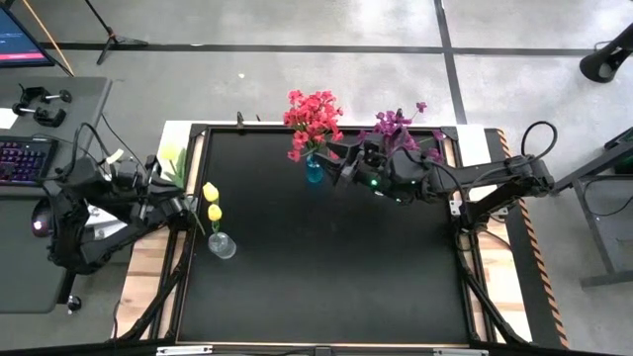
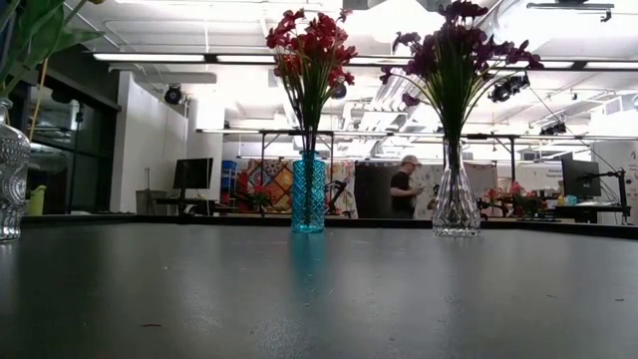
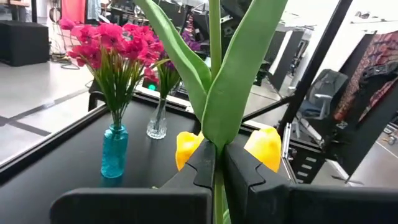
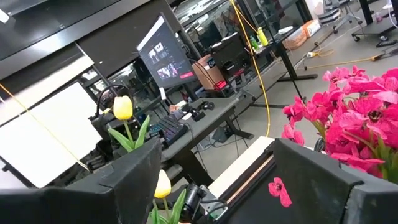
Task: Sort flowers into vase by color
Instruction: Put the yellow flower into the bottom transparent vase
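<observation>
My left gripper [image 3: 219, 155] is shut on a yellow tulip's green stem. It stands at the table's left edge [image 1: 178, 203], and the pale bud [image 1: 171, 152] points to the far side. Two yellow tulips [image 1: 212, 201] stand in a clear vase [image 1: 222, 244] close by. Red-pink flowers [image 1: 314, 114] stand in a blue vase [image 2: 308, 194]. Purple flowers [image 1: 396, 124] stand in a clear vase [image 2: 456, 204]. My right gripper [image 1: 341, 158] is open beside the red-pink cluster [image 4: 354, 124] and holds nothing. A small pink petal [image 4: 278, 190] shows on one of its fingers. My left gripper pinches the tulip's stem [image 3: 216, 177] between its two fingers, just below where the long leaves [image 3: 230, 93] branch off. The fingers lie across the stem. The flower is lifted clear of the table, with its leaves rising past the fingers; the bud is outside the wrist view.
The black table top [image 1: 326, 267] is bare in its middle and near part. A wooden board [image 1: 148, 262] borders the table's left side. A desk with a keyboard [image 1: 25, 158] stands farther left. A person [image 2: 407, 184] stands in the room beyond the far edge.
</observation>
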